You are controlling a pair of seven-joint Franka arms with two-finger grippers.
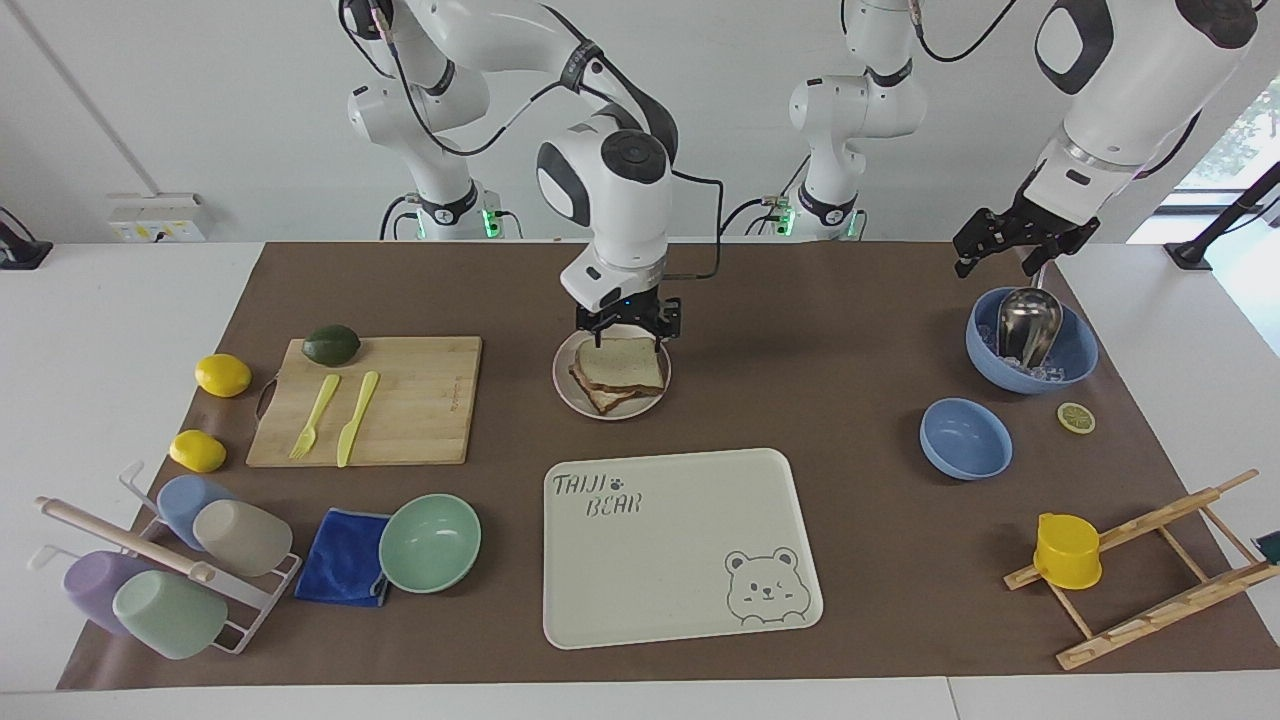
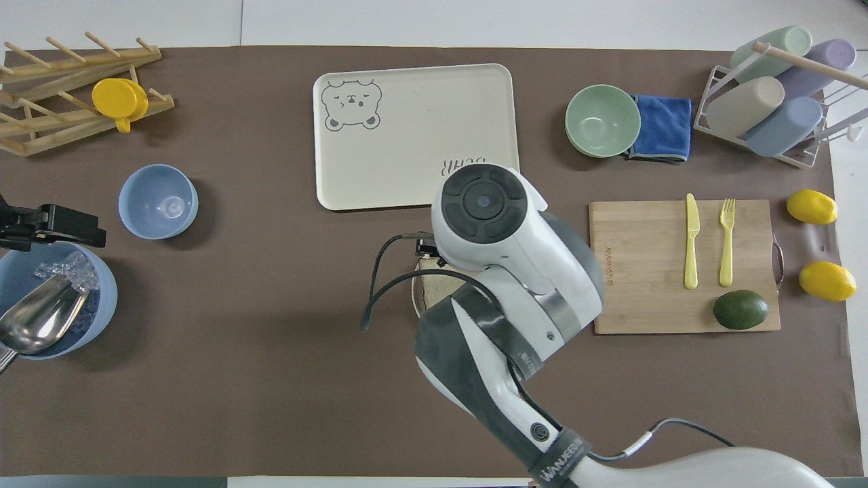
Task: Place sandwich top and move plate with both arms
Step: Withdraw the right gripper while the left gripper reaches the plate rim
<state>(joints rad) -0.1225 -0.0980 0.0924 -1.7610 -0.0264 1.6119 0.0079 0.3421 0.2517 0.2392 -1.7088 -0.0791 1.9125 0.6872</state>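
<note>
On the plate (image 1: 611,404) sandwich top (image 1: 622,365) lying flat, right gripper (image 1: 627,336) spread above it, left gripper (image 1: 1010,250) spread, waiting

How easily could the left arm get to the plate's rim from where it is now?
Probably yes: the left gripper hangs open over the ice bowl, with bare mat between it and the plate; the right gripper hovers over the sandwich top.

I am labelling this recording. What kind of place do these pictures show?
Probably a robotics lab set up as a mock kitchen table: two white robot arms stand at a brown mat with a sandwich plate, cutting board and cup rack.
</note>
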